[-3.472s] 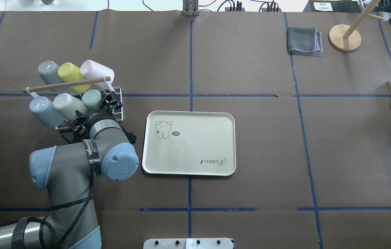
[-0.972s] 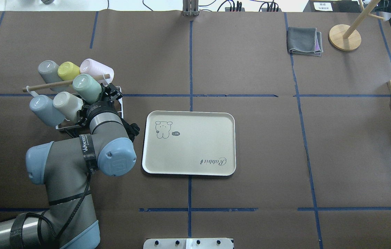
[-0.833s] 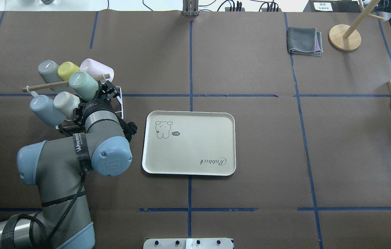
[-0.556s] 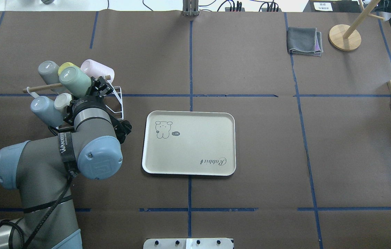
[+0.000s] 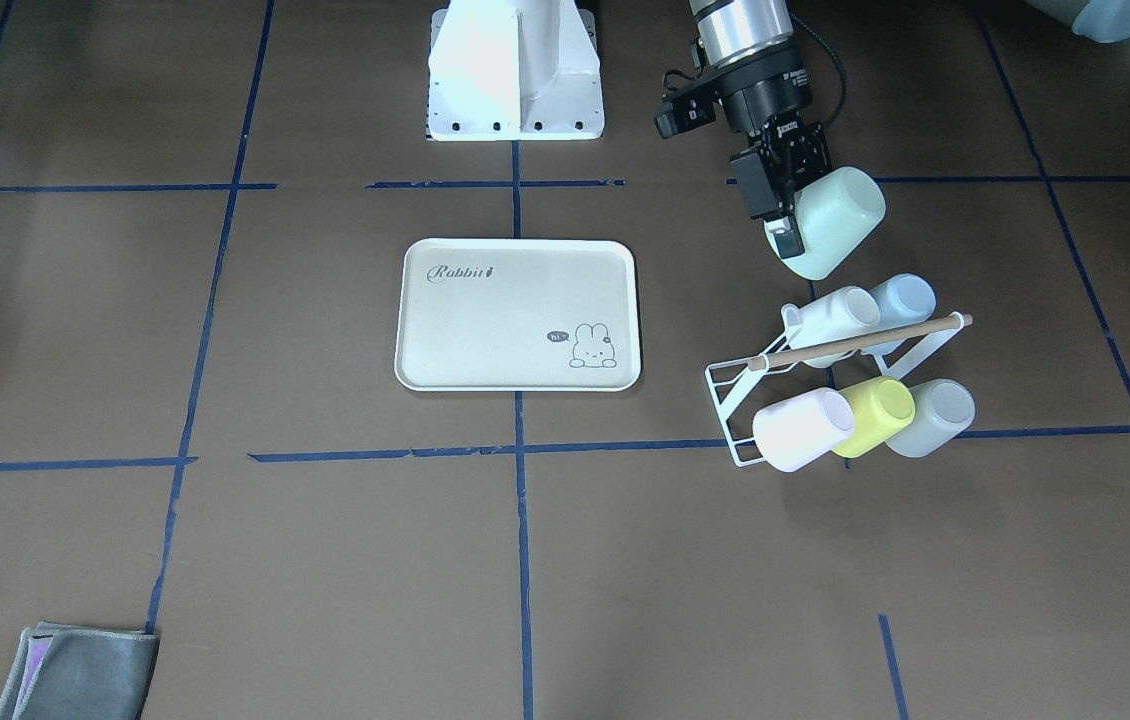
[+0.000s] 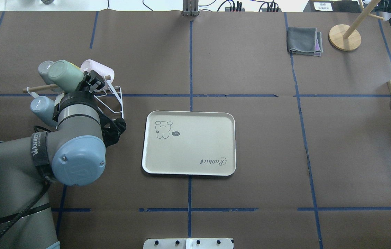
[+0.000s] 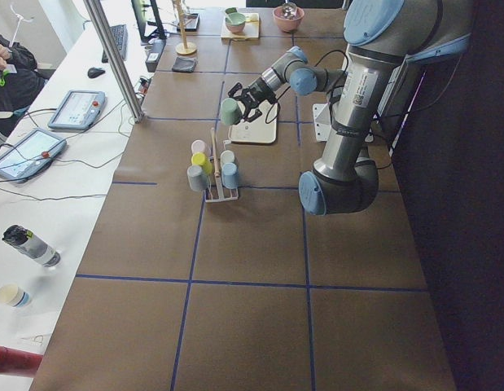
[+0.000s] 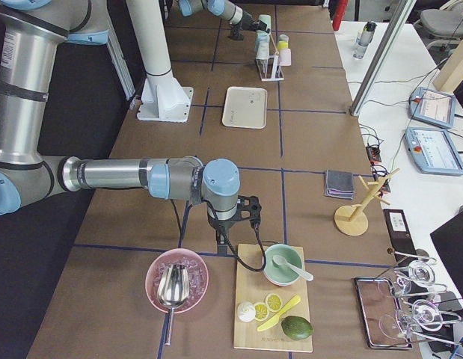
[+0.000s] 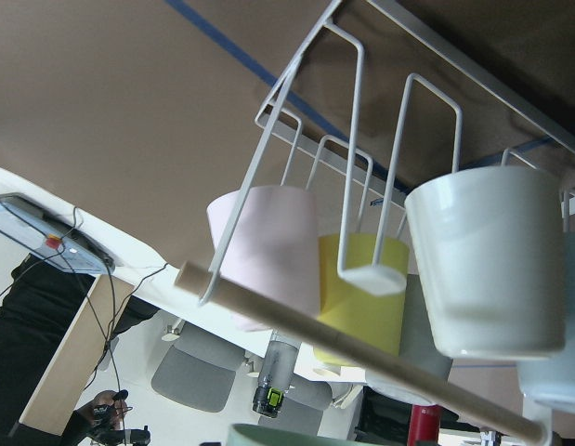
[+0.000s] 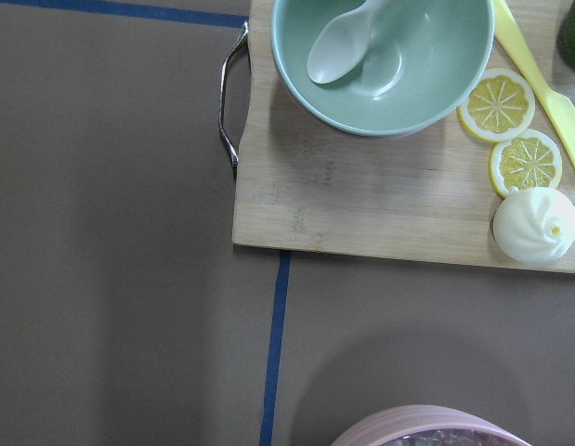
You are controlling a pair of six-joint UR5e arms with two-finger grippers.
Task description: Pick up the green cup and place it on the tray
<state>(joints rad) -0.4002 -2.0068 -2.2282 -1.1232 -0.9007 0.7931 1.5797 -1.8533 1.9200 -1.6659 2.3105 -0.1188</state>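
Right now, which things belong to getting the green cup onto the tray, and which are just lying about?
In the job: green cup, held by the left gripper; tray.
Lying about: rack with five other cups; cloth; wooden stand; cutting board with bowl.

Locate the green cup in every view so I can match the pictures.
Front-facing: green cup upper right, just above the rack.
Overhead: cup far left, overlapping the rack's cups.
Exterior left: cup top centre, beyond the rack.
Exterior right: cup top centre, tiny, above the rack.
Left wrist: only the cup's rim, bottom edge.
Right wrist: not in it.
Shared landmark: the rack with its wooden rod, close to the cup in every view but the right wrist's.
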